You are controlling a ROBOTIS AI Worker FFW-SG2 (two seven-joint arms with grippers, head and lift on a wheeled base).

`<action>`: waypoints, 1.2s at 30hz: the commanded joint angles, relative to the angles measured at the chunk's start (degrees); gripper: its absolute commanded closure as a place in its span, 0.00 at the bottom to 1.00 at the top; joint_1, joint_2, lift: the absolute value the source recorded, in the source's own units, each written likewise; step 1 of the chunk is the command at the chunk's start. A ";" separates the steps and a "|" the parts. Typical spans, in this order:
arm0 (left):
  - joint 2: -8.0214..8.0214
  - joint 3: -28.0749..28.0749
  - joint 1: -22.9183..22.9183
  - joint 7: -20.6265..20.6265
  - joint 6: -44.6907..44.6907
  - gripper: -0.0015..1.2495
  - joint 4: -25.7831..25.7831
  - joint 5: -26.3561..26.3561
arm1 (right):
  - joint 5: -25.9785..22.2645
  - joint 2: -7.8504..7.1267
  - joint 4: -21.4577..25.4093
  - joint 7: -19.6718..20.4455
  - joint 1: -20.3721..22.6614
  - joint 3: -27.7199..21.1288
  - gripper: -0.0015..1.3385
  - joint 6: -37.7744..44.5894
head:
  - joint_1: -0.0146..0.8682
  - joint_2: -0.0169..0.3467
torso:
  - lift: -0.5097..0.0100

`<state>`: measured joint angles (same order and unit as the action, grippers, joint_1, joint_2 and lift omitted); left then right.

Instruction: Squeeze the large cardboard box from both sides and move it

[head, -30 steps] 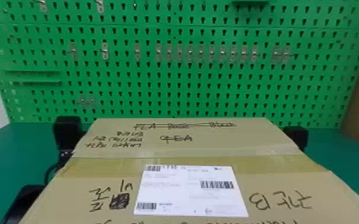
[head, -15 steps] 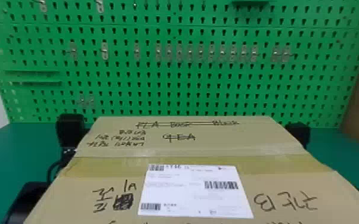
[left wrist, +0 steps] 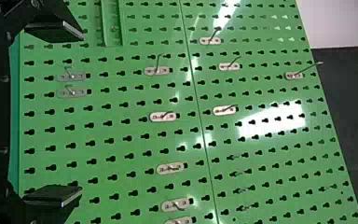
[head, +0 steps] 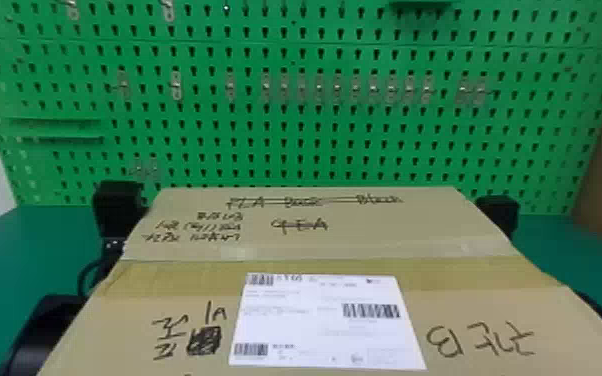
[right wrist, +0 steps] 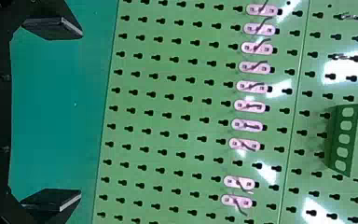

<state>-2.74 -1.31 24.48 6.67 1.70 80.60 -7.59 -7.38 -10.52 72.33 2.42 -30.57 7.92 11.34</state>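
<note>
1. Green pegboard (head: 285, 150) stands behind the work, its glossy face bearing rows of keyhole slots and small metal hooks (head: 175, 86); a smooth green tabletop (head: 0, 250) lies before it.

2. Large cardboard box (head: 365, 240), in front of the pegboard and between my left arm (head: 40, 330) and my right arm (head: 499, 216). I cannot tell whether its underside rests on the tabletop, nor whether my arms touch its sides.

3. My left gripper (left wrist: 82, 113): two flat black fingers, parted widely, nothing between them. My right gripper (right wrist: 81, 112): likewise spread wide and holding nothing.

4. Handling, as judged: bulky, and perhaps heavy if full, the contents being unseen. I expect stiffness at the edges and corners, with some inward bowing of the walls under too hard a squeeze. Dry board should offer fair friction.

5. Hold, as judged: the box is too broad for either pair of fingers. Both arms should bear inward on opposite walls, at matching height and depth, with even pressure, lest it twist or slide down.

6. Materials: dull tan board, flat-topped, with straight edges; a yellowish tape band (head: 440, 272) crosses it; a smooth white paper label (head: 285, 330) lies flat among dark handwritten marks.
</note>
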 commanded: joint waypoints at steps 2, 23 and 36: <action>-0.07 0.25 0.39 0.01 0.05 0.10 0.00 -0.06 | 0.00 0.15 0.00 -0.23 -0.37 0.34 0.08 0.00 | 0.47 0.19 | 0.58; 0.10 0.07 -0.05 0.01 0.41 0.10 0.00 -0.06 | -0.09 1.11 -0.35 -0.23 -0.02 -0.19 0.08 -0.44 | 0.47 0.19 | 0.58; 0.28 0.25 -0.13 0.01 0.49 0.10 0.00 0.03 | -0.44 1.38 -0.43 -0.23 0.07 -0.63 0.08 -0.61 | 0.47 0.19 | 0.58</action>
<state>-2.50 -1.22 24.35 6.68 2.19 80.60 -7.56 -7.67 -9.20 71.95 2.42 -30.50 7.38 10.76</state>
